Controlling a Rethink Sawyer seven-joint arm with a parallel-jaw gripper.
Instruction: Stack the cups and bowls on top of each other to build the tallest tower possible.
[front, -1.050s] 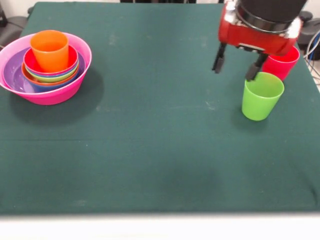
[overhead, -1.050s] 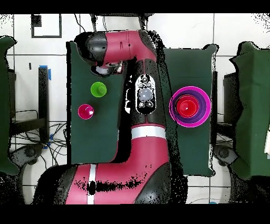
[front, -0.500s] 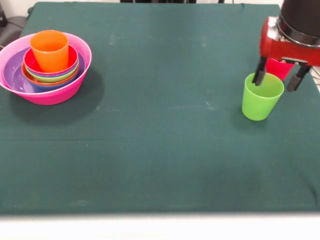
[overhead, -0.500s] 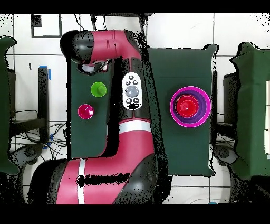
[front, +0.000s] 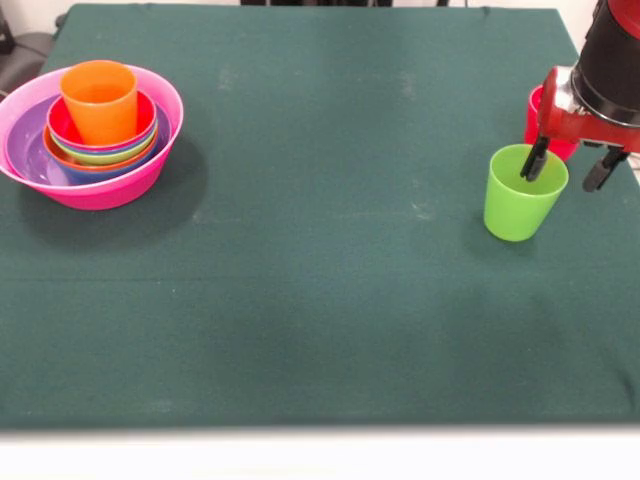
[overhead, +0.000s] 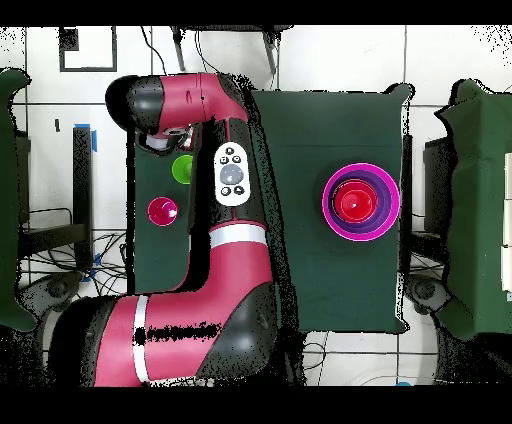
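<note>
I am looking at the gripper (front: 566, 170) hanging at the right side of the table (front: 330, 300) in the front view, its two fingers spread apart at the green cup (front: 523, 192): one dark finger (front: 534, 160) is showing against the cup's mouth, while the other is hanging beyond it, toward the table edge. Nothing is being pinched yet; the fingers are standing clear of each other, and I cannot tell whether the one at the mouth is touching the plastic. The green cup is standing upright, mouth up, on the cloth. Just behind it, partly hidden by the red wrist, the red-pink cup (front: 536, 112) is standing upright too, near the green one but apart from it. Well away, at the left side of the table, the tower (front: 92, 135) is sitting: the pink bowl (front: 110, 188) at the base, the purple bowl (front: 25, 140) inside it, smaller bowls nested in that, and the orange cup (front: 99, 100) upright on top. From overhead, the arm (overhead: 225, 200) is covering a small part of the green cup (overhead: 182, 170), the red-pink cup (overhead: 163, 211) is showing clear beside it, and the tower (overhead: 361, 201) is lying at the opposite side of the cloth.
</note>
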